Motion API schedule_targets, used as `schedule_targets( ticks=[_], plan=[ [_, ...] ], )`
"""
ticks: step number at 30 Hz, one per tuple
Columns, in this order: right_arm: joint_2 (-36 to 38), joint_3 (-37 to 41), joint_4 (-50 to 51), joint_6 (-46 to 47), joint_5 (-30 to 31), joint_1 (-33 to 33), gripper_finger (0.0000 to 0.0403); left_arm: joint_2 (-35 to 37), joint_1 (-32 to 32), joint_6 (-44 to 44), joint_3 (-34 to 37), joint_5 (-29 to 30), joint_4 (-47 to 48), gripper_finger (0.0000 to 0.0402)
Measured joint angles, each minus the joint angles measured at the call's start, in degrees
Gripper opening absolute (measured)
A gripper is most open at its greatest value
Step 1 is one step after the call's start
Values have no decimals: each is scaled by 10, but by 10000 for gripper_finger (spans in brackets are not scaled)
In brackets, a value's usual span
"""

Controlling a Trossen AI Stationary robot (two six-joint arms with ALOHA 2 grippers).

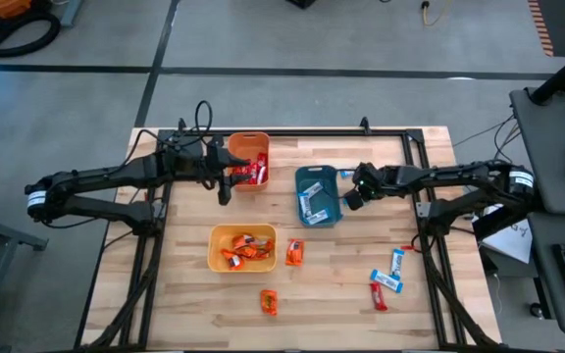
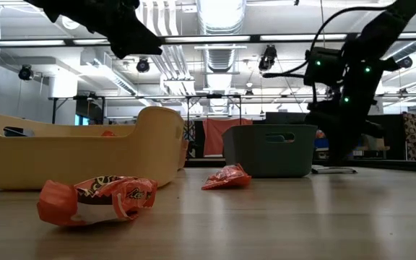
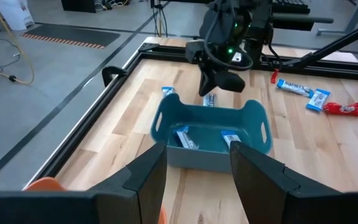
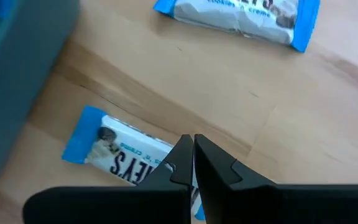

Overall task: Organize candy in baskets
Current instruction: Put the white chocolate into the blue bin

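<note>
Pale slatted wood tabletop (image 1: 341, 275), glossy blue wrapper (image 4: 120, 155) under pinched-shut right gripper (image 4: 191, 163); left gripper (image 3: 194, 165) spread, empty.

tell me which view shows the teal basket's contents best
The high view: it looks down into the teal basket and shows three blue candy bars on its floor. The left wrist view shows only two of them. The low view shows only the basket's outer wall; the right wrist view catches just a corner.
</note>
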State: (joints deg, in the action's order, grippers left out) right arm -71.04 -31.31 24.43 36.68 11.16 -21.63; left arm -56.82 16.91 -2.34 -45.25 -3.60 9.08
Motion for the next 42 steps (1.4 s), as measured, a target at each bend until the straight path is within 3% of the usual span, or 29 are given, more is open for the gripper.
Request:
schedule_targets(
  ticks=[7,24,35,42],
  plan=[
    [6,35,-14,28,-5,23,9,0,0,1,0,-3,0,160],
    [23,36,-3,81,-40,190,9,0,0,7,0,-4,0,160],
    [51,37,-43,116,155,299,9,0,0,7,1,-4,1,160],
    [54,59,-72,126,204,409,9,0,-1,7,1,-5,1,160]
  ],
)
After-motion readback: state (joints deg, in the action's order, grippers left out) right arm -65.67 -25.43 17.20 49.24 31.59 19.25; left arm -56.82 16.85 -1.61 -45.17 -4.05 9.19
